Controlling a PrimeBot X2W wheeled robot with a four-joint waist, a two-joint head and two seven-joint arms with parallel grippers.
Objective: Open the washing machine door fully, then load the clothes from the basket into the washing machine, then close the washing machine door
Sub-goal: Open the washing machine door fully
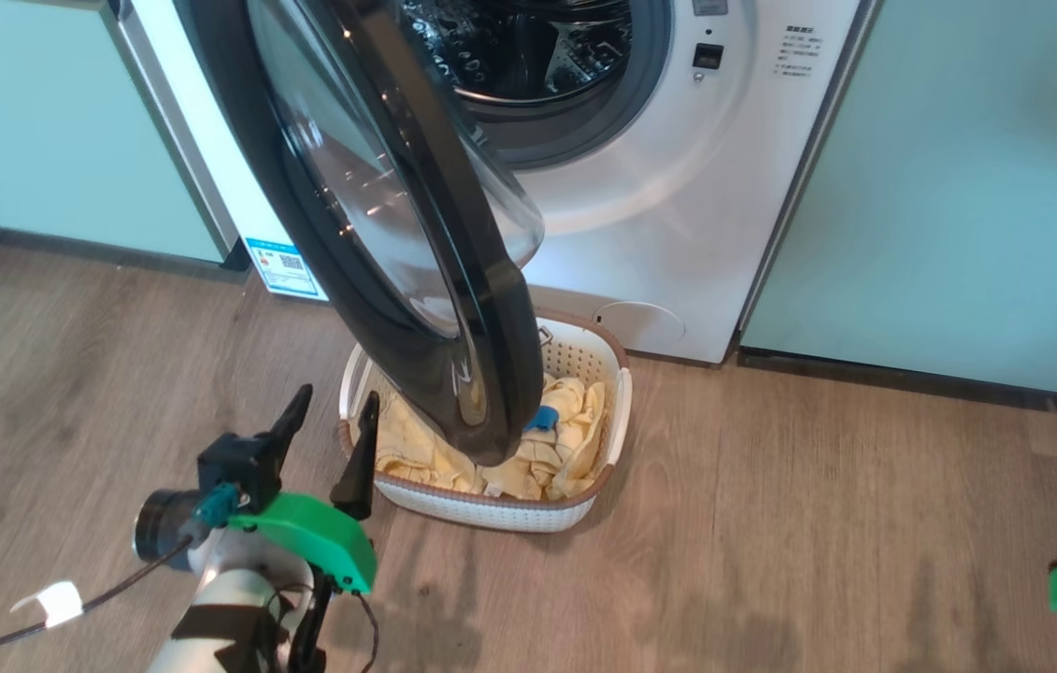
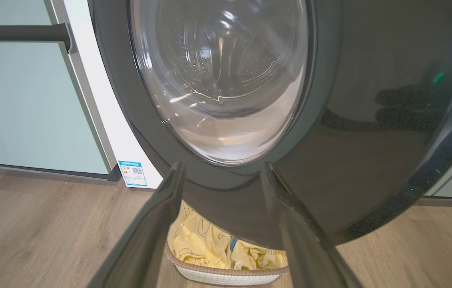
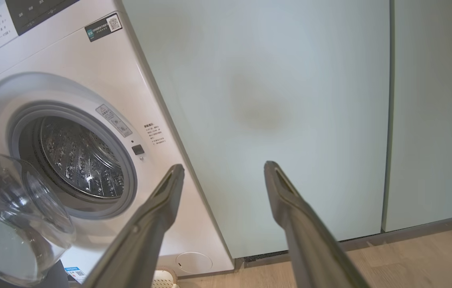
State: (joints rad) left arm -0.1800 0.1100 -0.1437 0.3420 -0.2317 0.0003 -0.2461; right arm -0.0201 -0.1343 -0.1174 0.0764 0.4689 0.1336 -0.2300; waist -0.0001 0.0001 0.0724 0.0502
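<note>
Head view: door (image 1: 369,234) of the washing machine (image 1: 678,187) is seen swung partly out, hinged on its left side, with the drum (image 1: 528,47) exposed behind it. Basket (image 1: 491,509) is set on the floor (image 1: 771,523) right at the foot of the machine's front panel, below the opening. Clothes (image 1: 575,421) are piled inside the basket, pale yellow with a blue patch. Middle of the basket is hidden by the door's lower edge, which is lined up over it. Sticker (image 1: 285,266) is stuck at the machine's lower left corner.

Left gripper (image 1: 337,397) is held low, just beside the basket's left rim, spread wide, nothing gripped. Left wrist view: fingers (image 2: 150,224) are pointed at the door's outer face, tips level with the lower rim under the glass bowl (image 2: 226,80). Contact can't be told.

Right wrist view: right gripper (image 3: 224,165) is spread wide, nothing between the fingers, aimed at the pale green cabinet (image 3: 289,100) just right of the machine. Open drum and glass bowl are caught at the left of that view. In the head view it is seen at the right edge, well apart from basket and door.
</note>
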